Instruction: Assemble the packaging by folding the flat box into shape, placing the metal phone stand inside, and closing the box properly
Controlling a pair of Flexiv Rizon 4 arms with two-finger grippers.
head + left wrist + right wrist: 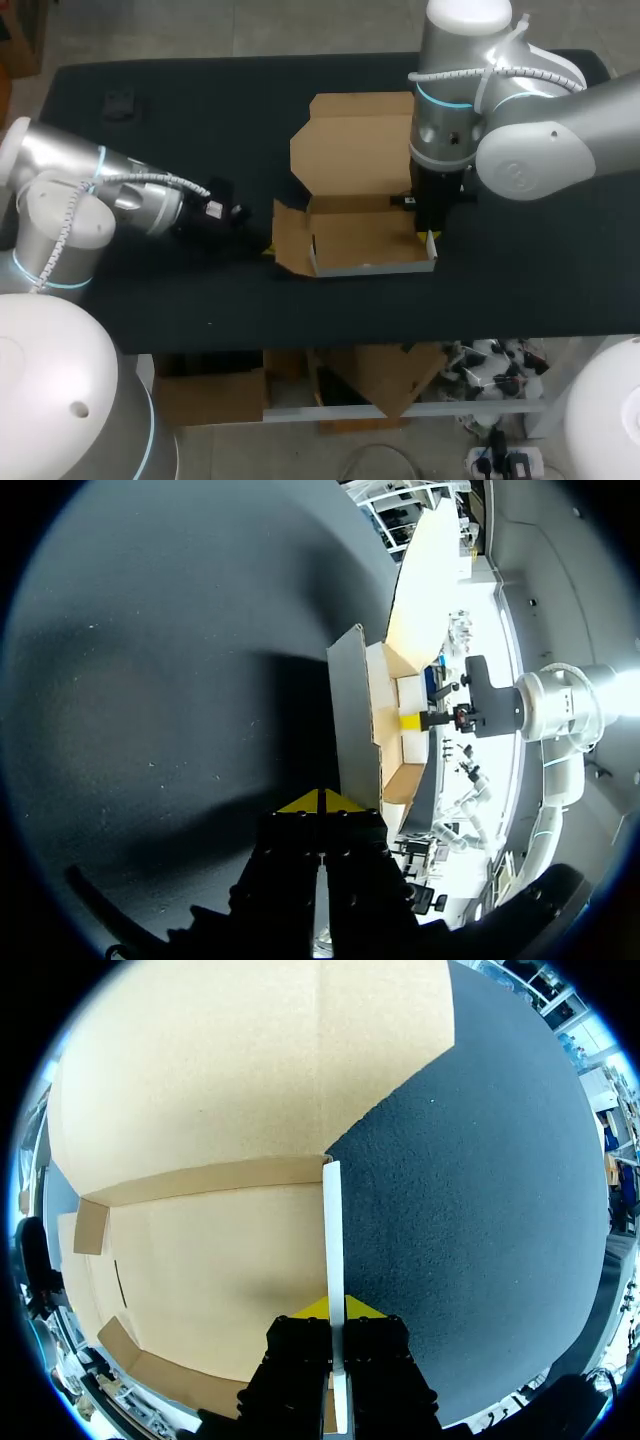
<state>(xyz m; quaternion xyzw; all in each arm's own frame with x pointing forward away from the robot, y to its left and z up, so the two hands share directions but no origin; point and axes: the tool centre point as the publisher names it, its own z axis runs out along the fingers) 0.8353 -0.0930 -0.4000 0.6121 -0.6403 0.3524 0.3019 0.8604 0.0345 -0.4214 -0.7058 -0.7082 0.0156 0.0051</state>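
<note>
One plain brown box [360,243], wall apparently within right tool [335,1312].

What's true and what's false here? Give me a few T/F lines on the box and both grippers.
1. The right gripper is shut on the right side wall of the box. True.
2. The lid is folded down over the box. False: it lies open, flat on the table behind the tray.
3. The phone stand already sits inside the box. False: the inside shows only bare cardboard.
4. The left gripper has its yellow tips together, close to the box's left flap, which leans outward. True.
</note>
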